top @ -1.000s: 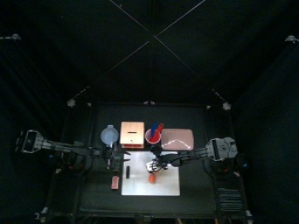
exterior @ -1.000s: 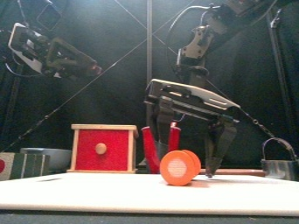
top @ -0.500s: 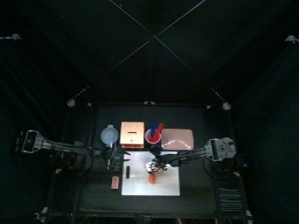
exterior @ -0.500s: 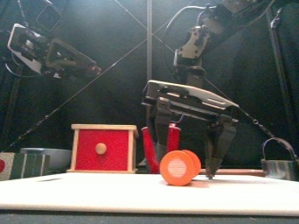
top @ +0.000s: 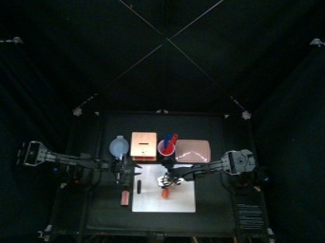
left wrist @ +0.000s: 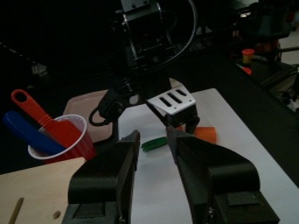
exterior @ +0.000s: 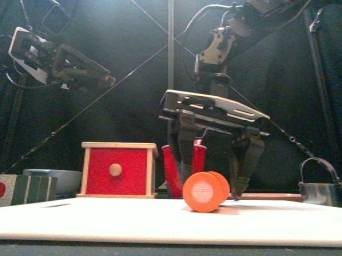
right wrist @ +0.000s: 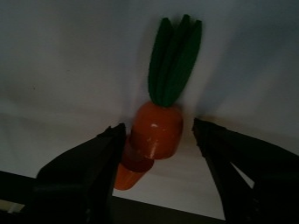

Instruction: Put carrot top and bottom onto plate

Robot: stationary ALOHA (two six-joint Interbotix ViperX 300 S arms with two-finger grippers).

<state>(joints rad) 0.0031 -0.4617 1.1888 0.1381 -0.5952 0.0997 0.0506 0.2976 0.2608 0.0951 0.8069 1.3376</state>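
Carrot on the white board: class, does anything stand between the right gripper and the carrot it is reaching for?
Nothing visible does. The right gripper hangs over the carrot with its jaws open, one on each side of the orange body. Another orange carrot piece lies against the carrot in the right wrist view.

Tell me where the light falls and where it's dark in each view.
Top view: the white mat and the wooden box top are bright patches, with black curtains all around. Front view: the carrot and the red box are well lit against dark curtains. Right wrist view: the white surface dims around the carrot.
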